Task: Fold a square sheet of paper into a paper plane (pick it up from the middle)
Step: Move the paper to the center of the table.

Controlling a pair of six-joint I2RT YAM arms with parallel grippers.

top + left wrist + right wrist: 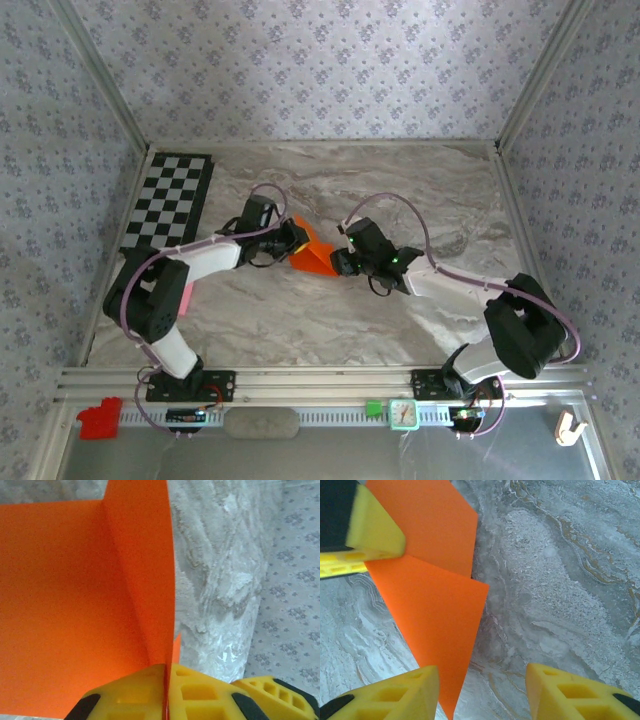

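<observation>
Item: one sheet of orange paper, partly folded, standing on the marble table near its middle, just right of the left gripper and just left of the right gripper. Step in hand, as judged: a re-grip of the free end so that the next fold could be laid. This was best done with the left pinch held firm as an anchor. The right fingers needed to come in square over the pointed flap and close only once its edges lay aligned, without dragging or crumpling the thin sheet. Left gripper: fingers shut tight on the sheet at a crease, with one flap rising upright from the pinch and a broad panel spreading to the left of it. Right gripper: fingers stood wide apart and held nothing. Position of the sheet relative to those fingers: a pointed flap reached toward the gap, its tip just beside the left-hand finger and well apart from the right-hand one. A second flap lay beyond it, toward the other gripper's pinch. Whether the flap touched the left-hand finger could not be told.
</observation>
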